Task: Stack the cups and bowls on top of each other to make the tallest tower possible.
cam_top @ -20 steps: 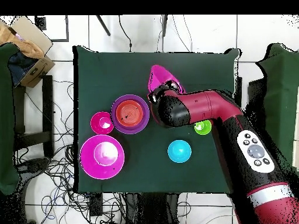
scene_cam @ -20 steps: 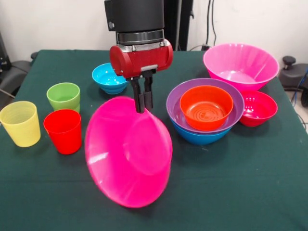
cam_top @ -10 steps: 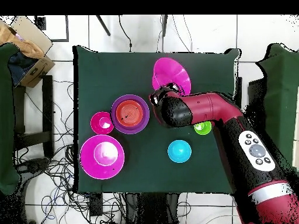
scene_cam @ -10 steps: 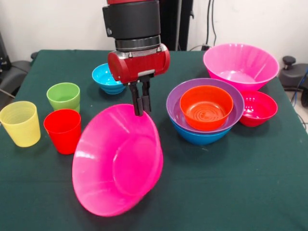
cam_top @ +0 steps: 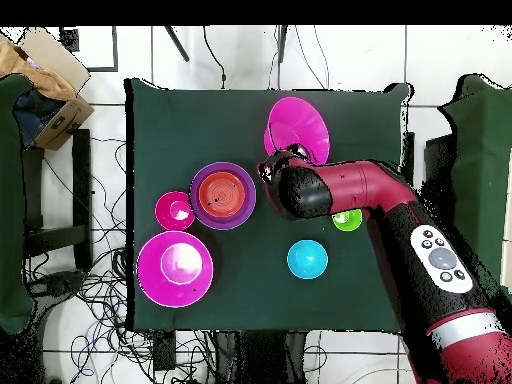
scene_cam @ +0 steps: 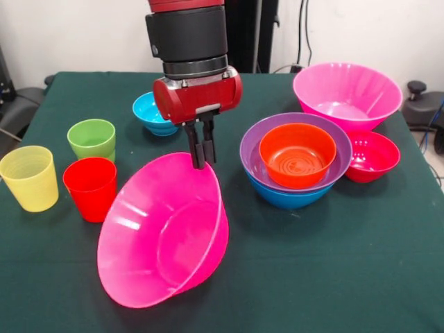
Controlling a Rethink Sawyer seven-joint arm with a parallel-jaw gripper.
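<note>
The gripper [scene_cam: 200, 154], fingers clamped on the big pink bowl [scene_cam: 163, 232], swung its mouth further open toward seven o'clock — not yet stacked.

pink bowl [scene_cam: 163, 232] tilted, rim-held, mouth toward camera | orange [scene_cam: 297, 154] in purple [scene_cam: 253, 149] in blue [scene_cam: 286, 199] | cups [scene_cam: 91, 189] upright, left

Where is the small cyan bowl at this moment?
In the front view the small cyan bowl stands on the green table behind the hand, left of centre, with the light green cup to its left.
</note>
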